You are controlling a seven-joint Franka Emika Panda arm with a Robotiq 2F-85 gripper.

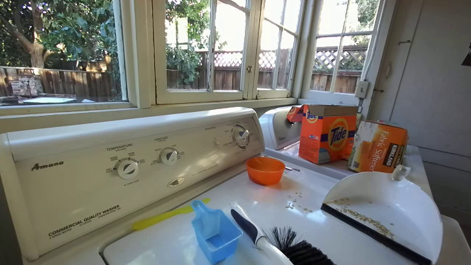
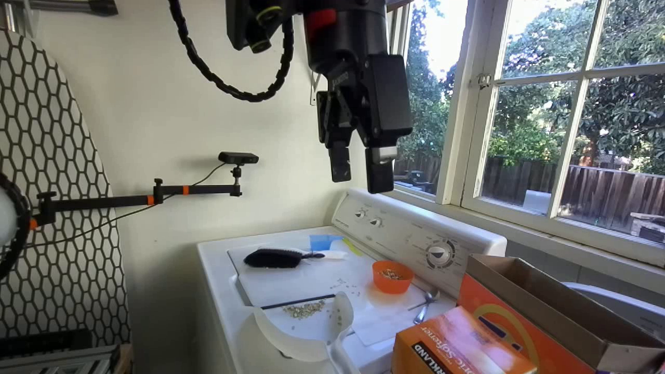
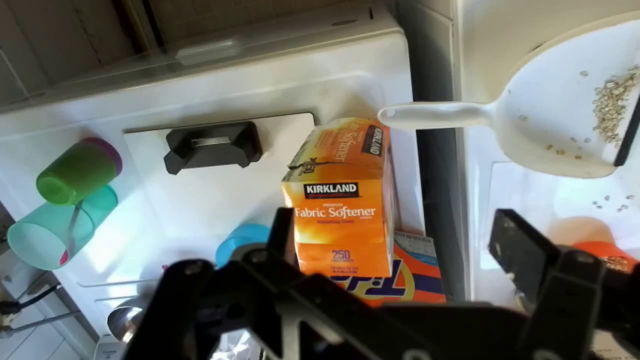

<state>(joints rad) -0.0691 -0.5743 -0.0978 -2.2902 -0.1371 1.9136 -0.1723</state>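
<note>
My gripper (image 2: 360,171) hangs high above the white machines, its fingers spread with nothing between them. In the wrist view the open gripper (image 3: 395,232) looks down on an orange Kirkland fabric softener box (image 3: 345,225), well below the fingertips. An orange Tide box (image 3: 420,280) lies partly hidden behind it. A white dustpan (image 1: 412,198) holding scattered grains rests on the washer lid. Near the control panel sits an orange bowl (image 2: 392,285) with grains inside. A black-bristled brush (image 2: 273,258) and a blue scoop (image 1: 217,239) lie farther along the lid.
Loose grains (image 1: 294,204) dot the lid by the bowl. A yellow-green utensil (image 1: 162,218) lies along the washer's panel (image 1: 84,184); a spoon (image 2: 423,309) is beside the bowl. Green cup (image 3: 75,175) and teal cup (image 3: 50,235) lie on the neighbouring machine. Windows line the back.
</note>
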